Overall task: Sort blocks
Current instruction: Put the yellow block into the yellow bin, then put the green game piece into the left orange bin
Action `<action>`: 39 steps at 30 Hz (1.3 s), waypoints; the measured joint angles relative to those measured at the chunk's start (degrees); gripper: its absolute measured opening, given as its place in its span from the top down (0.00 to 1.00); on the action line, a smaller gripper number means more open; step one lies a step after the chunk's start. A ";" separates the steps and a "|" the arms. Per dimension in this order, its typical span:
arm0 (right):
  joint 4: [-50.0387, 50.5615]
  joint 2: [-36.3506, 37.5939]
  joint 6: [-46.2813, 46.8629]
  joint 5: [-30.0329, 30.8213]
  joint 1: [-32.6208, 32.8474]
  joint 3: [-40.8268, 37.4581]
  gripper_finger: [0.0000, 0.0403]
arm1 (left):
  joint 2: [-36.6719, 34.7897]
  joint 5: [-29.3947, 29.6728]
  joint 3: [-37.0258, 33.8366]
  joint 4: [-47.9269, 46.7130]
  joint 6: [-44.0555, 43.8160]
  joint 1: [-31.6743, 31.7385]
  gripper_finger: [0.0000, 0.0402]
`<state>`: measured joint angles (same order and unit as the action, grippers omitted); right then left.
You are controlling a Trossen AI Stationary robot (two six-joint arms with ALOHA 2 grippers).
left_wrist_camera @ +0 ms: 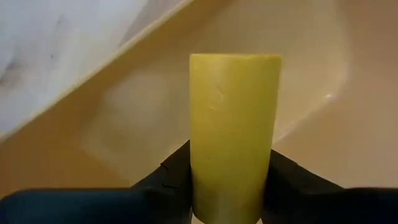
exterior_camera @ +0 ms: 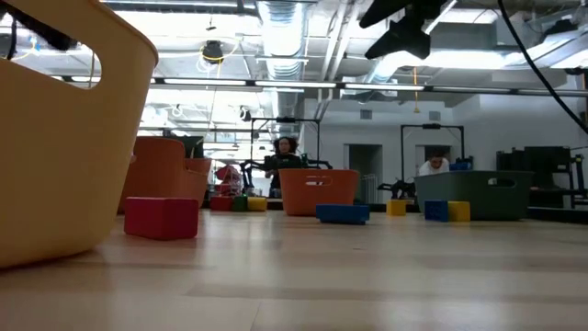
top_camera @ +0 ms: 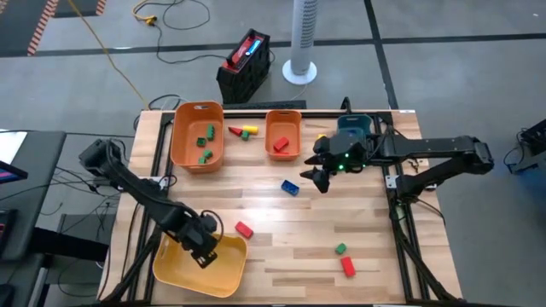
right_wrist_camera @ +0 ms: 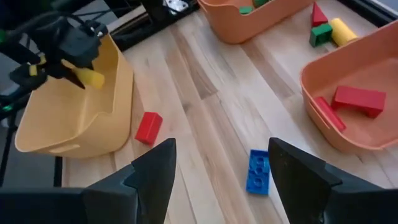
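My left gripper (top_camera: 205, 247) pinches a yellow block (left_wrist_camera: 233, 134) over the yellow bin (top_camera: 183, 273) at the table's (top_camera: 281, 239) near left corner. My right gripper (top_camera: 317, 177) hangs spread and empty above mid-table — a blue block (right_wrist_camera: 257, 171) lies just below it. Other blocks lie scattered: a red one (top_camera: 244, 229) beside the yellow bin, a few in the orange bins (top_camera: 183, 145) along the far edge.
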<state>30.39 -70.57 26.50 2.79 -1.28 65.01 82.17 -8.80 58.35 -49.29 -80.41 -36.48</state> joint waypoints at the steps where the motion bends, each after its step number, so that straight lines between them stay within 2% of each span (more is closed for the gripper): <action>1: -0.25 0.00 0.00 -0.02 0.00 0.00 0.34 | 0.66 -0.52 -0.27 0.25 -0.11 0.07 0.67; 6: -0.09 0.24 0.02 -0.07 0.21 0.02 0.34 | 1.75 -1.60 -0.44 0.41 0.07 0.53 0.38; 8: -0.04 0.26 0.02 -0.09 0.31 0.02 0.34 | 1.31 -2.32 -0.44 0.26 0.19 0.92 0.30; 10: 0.07 0.26 0.02 -0.13 0.64 0.02 0.34 | -0.10 -2.94 -0.32 0.26 0.49 1.45 0.27; 14: 0.60 0.26 0.04 -0.15 1.55 0.02 0.34 | -4.23 -1.45 1.63 0.24 2.10 3.84 0.28; 19: 3.58 0.26 0.04 -0.26 2.96 0.02 0.34 | -8.08 1.54 4.57 -0.65 6.20 10.40 0.33; 24: 8.12 0.12 -1.05 -0.26 4.83 -0.21 0.34 | -7.09 1.54 6.96 -2.60 17.81 19.34 0.40; 26: 7.39 0.16 -1.32 -0.36 5.21 -2.65 0.34 | -5.92 1.58 7.60 -2.15 22.40 23.08 0.42; 30: 1.77 -0.03 -0.15 -1.02 5.27 -10.58 0.34 | -4.40 1.91 9.69 -0.32 29.31 29.10 0.44; 34: -7.64 -4.14 -0.23 -0.85 5.29 -16.66 0.34 | -4.12 7.48 12.44 0.27 32.69 31.42 0.44; 39: -18.71 -12.16 -4.26 -0.70 4.60 -17.81 0.34 | -4.17 10.06 14.83 -0.01 33.78 32.60 0.44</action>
<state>11.68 -82.72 22.25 2.09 3.32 47.20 78.00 1.26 73.18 -49.31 -46.64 -3.88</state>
